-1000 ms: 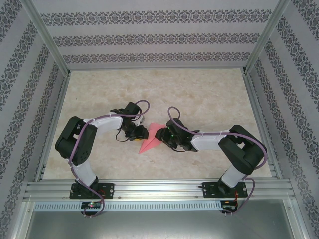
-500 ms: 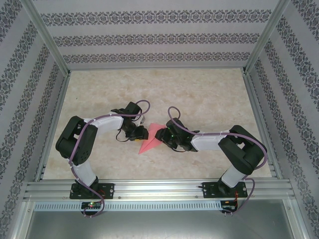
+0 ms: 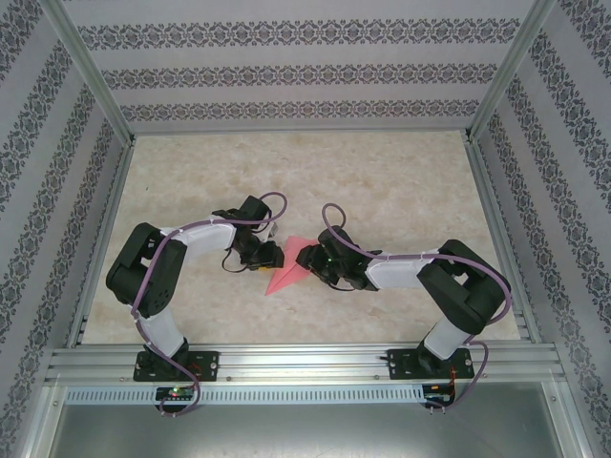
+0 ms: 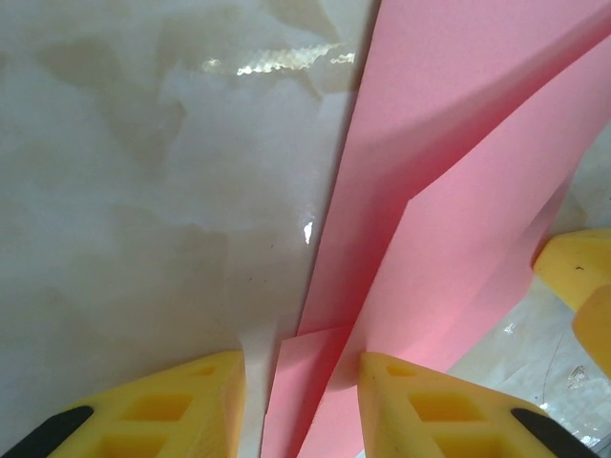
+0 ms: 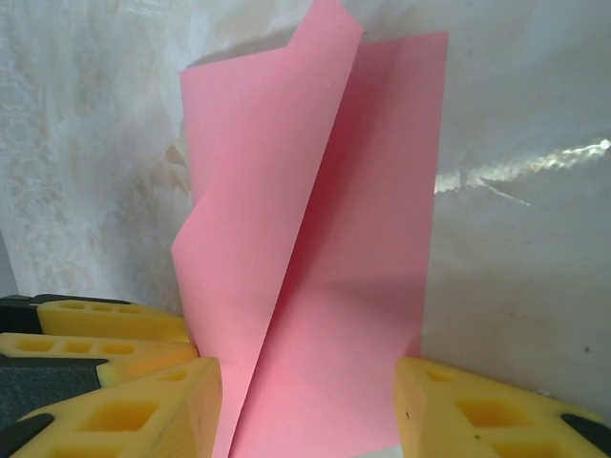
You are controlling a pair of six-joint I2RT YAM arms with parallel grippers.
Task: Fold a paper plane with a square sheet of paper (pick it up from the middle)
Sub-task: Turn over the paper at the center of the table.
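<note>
Left gripper [image 4: 301, 370] and right gripper [image 5: 305, 374] are being held spread astride the part-folded square sheet of paper [image 3: 286, 273] at mid-frame; nothing is being shifted since a second ago, so folding is seemingly being paused

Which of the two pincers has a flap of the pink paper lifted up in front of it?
Both: in front of the right pincer a flap curls up off the paper. Before the left pincer a flap stands up too.
</note>
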